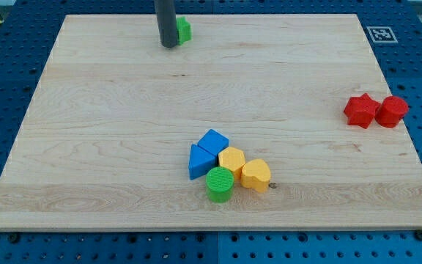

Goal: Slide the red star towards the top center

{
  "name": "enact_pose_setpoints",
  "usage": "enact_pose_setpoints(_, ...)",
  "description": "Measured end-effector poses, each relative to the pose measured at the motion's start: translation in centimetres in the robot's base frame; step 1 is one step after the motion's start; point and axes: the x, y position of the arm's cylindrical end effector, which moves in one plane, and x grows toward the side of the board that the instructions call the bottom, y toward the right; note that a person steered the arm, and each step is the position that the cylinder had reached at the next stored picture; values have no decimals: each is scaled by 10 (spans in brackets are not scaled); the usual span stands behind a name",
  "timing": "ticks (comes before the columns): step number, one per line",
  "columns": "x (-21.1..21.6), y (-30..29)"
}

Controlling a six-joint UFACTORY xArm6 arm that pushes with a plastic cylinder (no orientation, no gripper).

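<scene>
In the camera view, my tip (169, 45) is sitting near the top of the wooden surface (108, 147), a bit to the view's left of the middle. It is resting just beside a small green block (184, 30), which is peeking out on the rod's right side; its shape is partly hidden, so I cannot tell it.

There is no pincer here at all, only a straight dark rod, so nothing is being held or squeezed.

The red star (360, 110) is lying far away, near the surface's right edge, about halfway down. It is lying to the right of and below my tip, well apart from it. A round red block (392, 111) is touching the star on its right side.

I am thinking the tip needs to get around to the star's lower right side, so it can push it up and to the left, towards the top middle. The round red block is sitting close to that spot, so it may be getting in the way.

Near the bottom middle, a little group is huddling together: a blue cube (213, 141), a blue triangle (199, 162), a yellow block (231, 160), a yellow heart (256, 175) and a green cylinder (220, 183). They are lying well apart from the star.
</scene>
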Motion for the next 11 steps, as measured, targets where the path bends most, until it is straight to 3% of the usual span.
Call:
enact_pose_setpoints(4,-17,13)
enact_pose_setpoints(5,7,21)
enact_pose_setpoints(6,56,49)
enact_pose_setpoints(9,217,188)
enact_pose_setpoints(11,239,317)
